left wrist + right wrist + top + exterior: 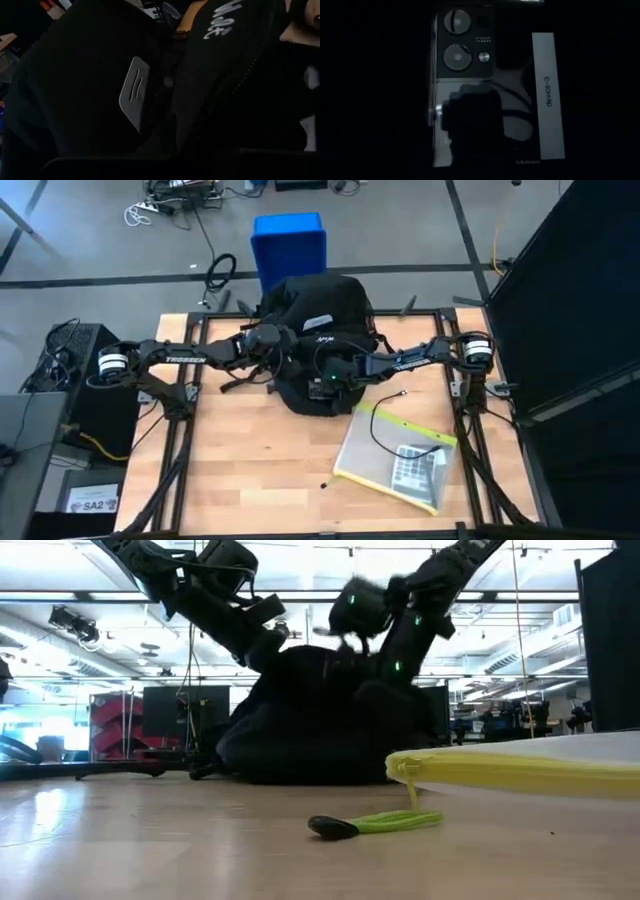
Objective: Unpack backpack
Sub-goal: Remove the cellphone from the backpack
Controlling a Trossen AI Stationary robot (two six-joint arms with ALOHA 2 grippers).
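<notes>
Both arms bent over backpack point(318, 345)

backpack point(318, 320) | black, rounded, white label | slumped at table's far edge

Black backpack point(320, 310), blue box point(289, 242), clear yellow-edged pouch point(395, 458).

Both pincers' fingertips hidden against the backpack point(318, 345), their spread untellable, right wrist view mostly black around a phone point(485, 95) cut partly by shadow, pouch point(520, 772) cropped at low view's edge
</notes>
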